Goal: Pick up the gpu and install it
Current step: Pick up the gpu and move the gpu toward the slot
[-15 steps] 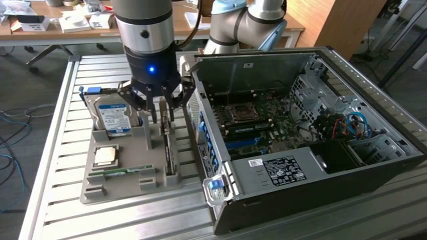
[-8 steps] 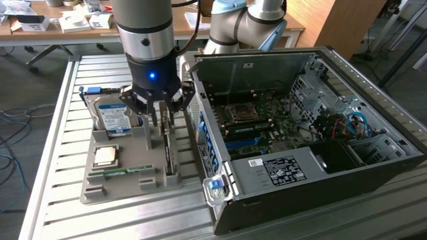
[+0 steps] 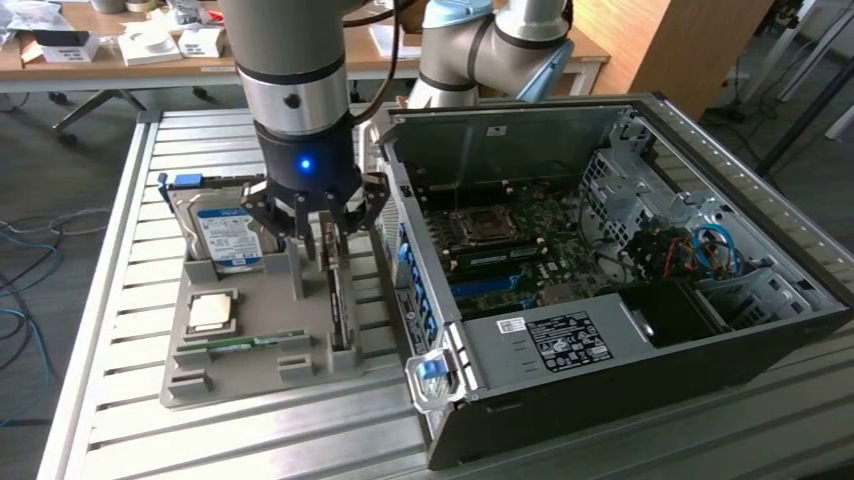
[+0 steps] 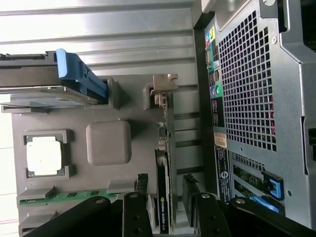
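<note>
The gpu (image 3: 338,300) is a thin dark card standing on its edge in a slot of the grey tray (image 3: 267,372), to the exterior view's left of the open computer case (image 3: 601,330). My gripper (image 3: 324,232) hangs right over the card's far end and is open. In the wrist view the gpu (image 4: 165,143) runs between my two fingertips (image 4: 142,183), one on each side, with small gaps to the card. My gripper (image 4: 166,190) holds nothing. The card's metal bracket (image 4: 165,85) is at its far end.
The tray also holds a blue-labelled hard drive (image 3: 224,236), a processor chip (image 3: 214,312) and a green memory stick (image 3: 254,343). The case's rear wall (image 4: 252,98) stands close beside the tray. Inside the case lies the motherboard (image 3: 514,250) with blue slots.
</note>
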